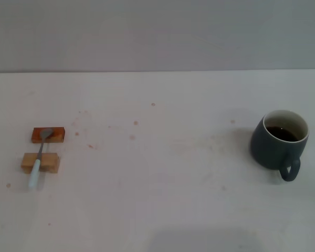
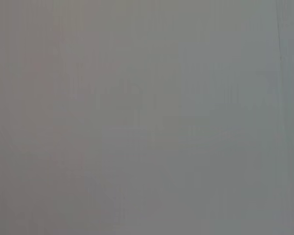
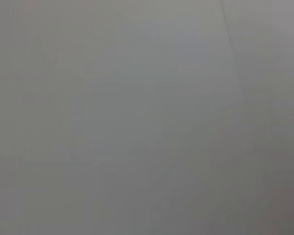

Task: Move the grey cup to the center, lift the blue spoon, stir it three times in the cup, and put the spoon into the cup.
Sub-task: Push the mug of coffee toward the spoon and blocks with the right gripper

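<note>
The grey cup [image 1: 278, 145] stands upright at the right side of the white table, its handle [image 1: 290, 170] turned toward the near edge, with dark liquid inside. The blue spoon [image 1: 40, 161] lies at the far left, its metal bowl on a reddish wooden block [image 1: 48, 135] and its neck across a pale wooden block [image 1: 40, 163]; its light-blue handle points toward the near edge. Neither gripper shows in the head view. Both wrist views show only a plain grey surface.
The white table [image 1: 157, 173] has faint reddish stains around its middle. A grey wall runs along the table's far edge.
</note>
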Robot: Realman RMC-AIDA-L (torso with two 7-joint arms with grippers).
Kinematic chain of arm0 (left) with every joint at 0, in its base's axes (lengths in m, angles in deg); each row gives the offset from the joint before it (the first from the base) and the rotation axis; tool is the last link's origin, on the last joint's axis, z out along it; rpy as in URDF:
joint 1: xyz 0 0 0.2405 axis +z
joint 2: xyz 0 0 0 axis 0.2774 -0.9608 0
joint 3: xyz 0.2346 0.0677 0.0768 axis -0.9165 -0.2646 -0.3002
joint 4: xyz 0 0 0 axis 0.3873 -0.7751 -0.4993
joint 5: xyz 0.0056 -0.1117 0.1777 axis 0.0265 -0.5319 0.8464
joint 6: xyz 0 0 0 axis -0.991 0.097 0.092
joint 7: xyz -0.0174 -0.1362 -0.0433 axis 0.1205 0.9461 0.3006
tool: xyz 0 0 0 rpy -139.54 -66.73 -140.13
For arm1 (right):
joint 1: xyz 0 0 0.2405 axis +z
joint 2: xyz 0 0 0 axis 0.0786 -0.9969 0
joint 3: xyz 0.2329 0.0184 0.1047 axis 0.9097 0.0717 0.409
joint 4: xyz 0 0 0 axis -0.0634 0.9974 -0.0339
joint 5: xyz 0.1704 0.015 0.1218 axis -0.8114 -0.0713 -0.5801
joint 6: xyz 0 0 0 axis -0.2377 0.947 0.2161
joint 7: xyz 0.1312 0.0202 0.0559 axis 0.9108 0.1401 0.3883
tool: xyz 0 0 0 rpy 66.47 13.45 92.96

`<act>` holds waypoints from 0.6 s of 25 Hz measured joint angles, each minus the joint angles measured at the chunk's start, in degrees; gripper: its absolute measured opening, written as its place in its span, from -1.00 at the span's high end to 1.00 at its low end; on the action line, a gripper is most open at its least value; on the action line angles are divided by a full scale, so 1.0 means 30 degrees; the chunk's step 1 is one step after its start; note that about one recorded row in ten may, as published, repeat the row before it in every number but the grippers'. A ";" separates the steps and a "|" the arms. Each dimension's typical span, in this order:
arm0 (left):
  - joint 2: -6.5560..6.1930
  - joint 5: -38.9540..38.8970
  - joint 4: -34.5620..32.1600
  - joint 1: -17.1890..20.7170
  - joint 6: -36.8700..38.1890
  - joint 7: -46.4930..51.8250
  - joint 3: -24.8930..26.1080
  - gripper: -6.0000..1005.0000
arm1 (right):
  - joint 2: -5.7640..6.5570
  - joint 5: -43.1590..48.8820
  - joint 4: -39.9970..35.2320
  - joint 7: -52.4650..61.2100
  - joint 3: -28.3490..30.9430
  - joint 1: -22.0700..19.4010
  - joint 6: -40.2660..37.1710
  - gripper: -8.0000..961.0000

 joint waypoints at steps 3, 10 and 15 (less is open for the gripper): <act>0.0001 0.0000 -0.0041 0.0000 0.0000 0.0001 0.0001 -0.62 | 0.0042 -0.0049 -0.0285 0.0001 0.0053 0.0173 0.0663 0.99; 0.0000 -0.0091 -0.0073 0.0001 0.0000 0.0001 0.0000 -0.62 | 0.0075 -0.0060 -0.0525 0.0000 0.0177 0.0472 0.1826 0.99; 0.0000 -0.0112 -0.0080 -0.0059 0.0000 0.0001 0.0001 -0.62 | 0.0077 0.0034 -0.1229 0.0001 0.0037 0.1452 0.3639 0.99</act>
